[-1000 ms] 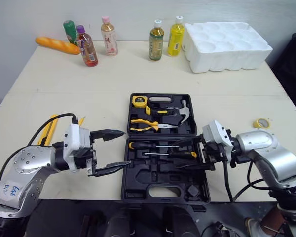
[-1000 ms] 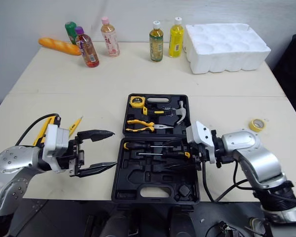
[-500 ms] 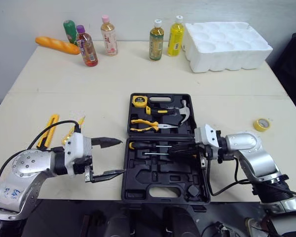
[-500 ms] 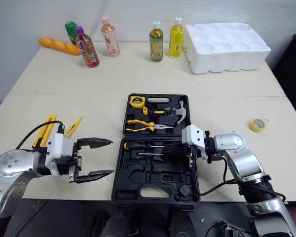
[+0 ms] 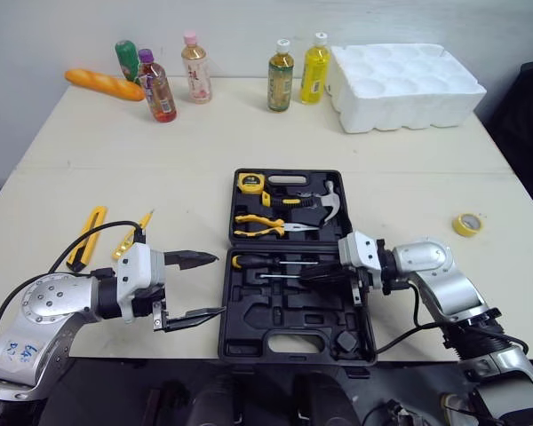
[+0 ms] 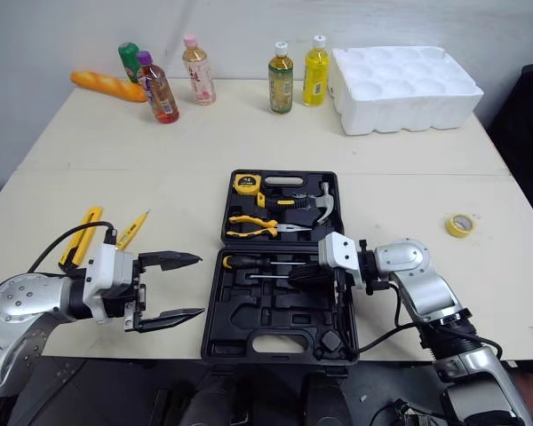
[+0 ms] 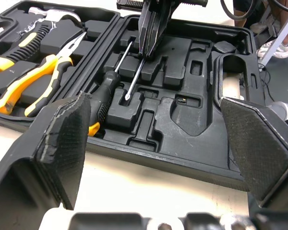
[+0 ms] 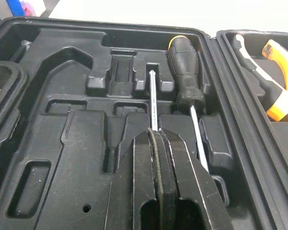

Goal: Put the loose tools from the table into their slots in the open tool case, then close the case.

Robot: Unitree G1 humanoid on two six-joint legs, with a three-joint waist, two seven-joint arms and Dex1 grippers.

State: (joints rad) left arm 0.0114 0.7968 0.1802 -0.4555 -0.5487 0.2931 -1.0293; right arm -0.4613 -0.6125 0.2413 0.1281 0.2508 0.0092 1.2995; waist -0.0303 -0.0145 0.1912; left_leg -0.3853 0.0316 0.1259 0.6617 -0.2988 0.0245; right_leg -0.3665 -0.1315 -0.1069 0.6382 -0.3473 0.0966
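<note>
Left gripper (image 5: 218, 284): at the desk's (image 5: 160, 169) near edge, just left of the tool case (image 5: 275, 312) and clear of it. Fingers wide apart, nothing between the pads (image 7: 67, 143); they point toward the middle of the near half's left rim.

Tool case: lies open near the middle of the near edge, lid flat on the desk on the far side.

Right gripper (image 5: 309, 273): reaches in over the case's right rim, low above the near half. Fingers pressed together, no gap showing in the right wrist view. The tips sit over the handle of the thin screwdriver (image 8: 153, 98) lying in its slot. Cannot tell whether they touch the handle or pinch any of it.

Black-and-yellow screwdriver (image 5: 258, 261): seated in the slot just beyond, handle toward the left rim.

Far half of the case: pliers (image 5: 266, 225), hammer (image 5: 320, 202) and tape measure (image 5: 250, 183), each in its recess.

Loose items on the desk:
- Yellow utility knife (image 5: 87, 238), toward the left edge, beyond the left arm.
- Slim yellow tool (image 5: 133, 238), just beside it on the case side.
- Yellow tape roll (image 5: 466, 224), near the right edge, well apart from the case.

Far edge:
- Bread loaf (image 5: 105, 83).
- Five bottles (image 5: 281, 75) in a loose row.
- White foam tray (image 5: 407, 73), toward the far-right corner.
</note>
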